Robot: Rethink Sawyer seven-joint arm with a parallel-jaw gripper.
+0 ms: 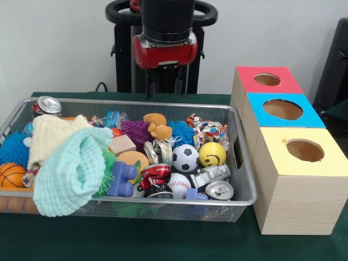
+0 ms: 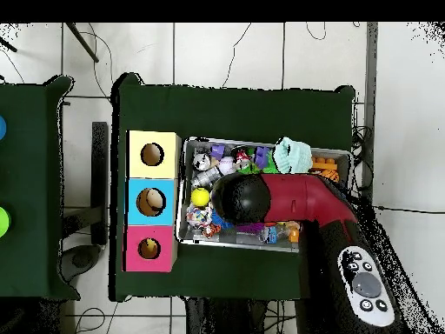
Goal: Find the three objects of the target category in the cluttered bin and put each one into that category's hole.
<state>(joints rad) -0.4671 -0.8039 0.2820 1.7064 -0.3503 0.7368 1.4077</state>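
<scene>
Everything is placed here against the wire bin (image 1: 242, 163), working from its near rim back.

Just inside the near rim lay a crushed silver can (image 1: 219, 190), a baseball (image 1: 179, 184) and a red crushed can (image 1: 155, 175), with a blue block figure (image 1: 122, 178) to their left. A pale green cloth (image 1: 73, 173) hung over the near left rim, and a basketball (image 1: 11, 175) sat at the left end beside it. Toward the bin's middle were a soccer ball (image 1: 186, 157) and a yellow smiley ball (image 1: 212, 154), touching or nearly so. Further back lay a purple spiky ball (image 1: 136, 132), a tan plush toy (image 1: 157, 126) and, at the far left corner, another can (image 1: 48, 105).

Right of the bin stood three boxes in a row: a yellow-topped box (image 1: 304, 179) nearest, a blue-topped box (image 1: 280, 111) behind it, and a red-topped box (image 1: 266, 81) farthest. No object showed through any hole, though their depths were hidden.

The gripper (image 1: 165, 81) hung above the bin, well clear of the contents. Its fingers stood wide open, and nothing showed in its grasp.

The target category was not evident. As the bin was full and the arm empty, my judgement is that the sorting had hardly begun, with probably all three objects left.
</scene>
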